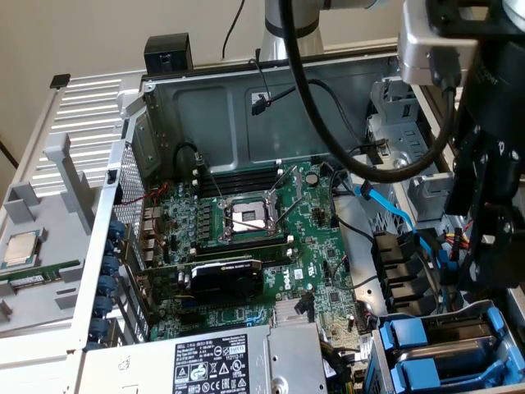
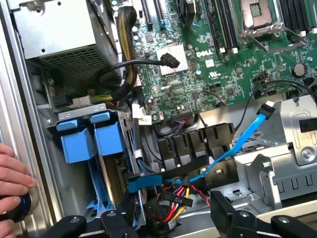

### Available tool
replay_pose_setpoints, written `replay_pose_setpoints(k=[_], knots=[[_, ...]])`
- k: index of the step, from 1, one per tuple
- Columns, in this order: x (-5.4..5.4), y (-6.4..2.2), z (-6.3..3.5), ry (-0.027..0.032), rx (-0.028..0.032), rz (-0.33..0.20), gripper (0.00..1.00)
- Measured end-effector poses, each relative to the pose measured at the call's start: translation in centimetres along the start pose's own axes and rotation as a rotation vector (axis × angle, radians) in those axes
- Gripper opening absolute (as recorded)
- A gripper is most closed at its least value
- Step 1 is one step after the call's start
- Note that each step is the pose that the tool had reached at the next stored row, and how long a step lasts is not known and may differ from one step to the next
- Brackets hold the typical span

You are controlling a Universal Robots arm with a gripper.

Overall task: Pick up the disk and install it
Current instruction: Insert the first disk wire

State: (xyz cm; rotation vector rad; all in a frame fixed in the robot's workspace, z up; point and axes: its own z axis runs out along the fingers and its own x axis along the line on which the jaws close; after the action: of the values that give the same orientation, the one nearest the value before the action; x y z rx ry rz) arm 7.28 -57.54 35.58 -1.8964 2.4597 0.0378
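Note:
Two blue carrier frames [image 2: 91, 141] stand side by side in the drive cage [image 1: 435, 353] at the corner of the open computer case. I cannot tell which of them holds the disk; no labelled metal face shows. My gripper [image 2: 173, 220] hangs open above the cable bundle beside that cage, its two black fingers [image 2: 119, 223] spread wide with nothing between them. In the exterior view the gripper [image 1: 488, 271] is at the right, above the cage.
A light blue data cable [image 2: 233, 148] and red-yellow power wires [image 2: 173, 203] lie under the gripper. A person's hand [image 2: 12, 178] rests on the case edge. The motherboard [image 1: 246, 238], power supply [image 1: 213, 361] and a loose CPU chip [image 1: 20, 246] are also here.

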Motion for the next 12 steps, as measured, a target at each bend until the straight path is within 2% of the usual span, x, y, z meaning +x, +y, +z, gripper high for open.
replay_pose_setpoints(k=[4, 7, 8, 10, 11, 12], knots=[[-0.13, 0.23, 0.65, 0.0002, 0.0006, 0.013, 0.71], [-0.16, 0.52, 0.79, -0.0001, 0.0007, 0.016, 0.71], [-0.16, 0.57, 0.8, -0.0001, 0.0007, 0.016, 0.69], [-0.17, 0.6, 0.82, 0.0002, 0.0008, 0.016, 0.56], [-0.18, 0.62, 0.84, 0.0001, 0.0008, 0.017, 0.56], [-0.18, 0.63, 0.84, 0.0002, 0.0007, 0.017, 0.51]])
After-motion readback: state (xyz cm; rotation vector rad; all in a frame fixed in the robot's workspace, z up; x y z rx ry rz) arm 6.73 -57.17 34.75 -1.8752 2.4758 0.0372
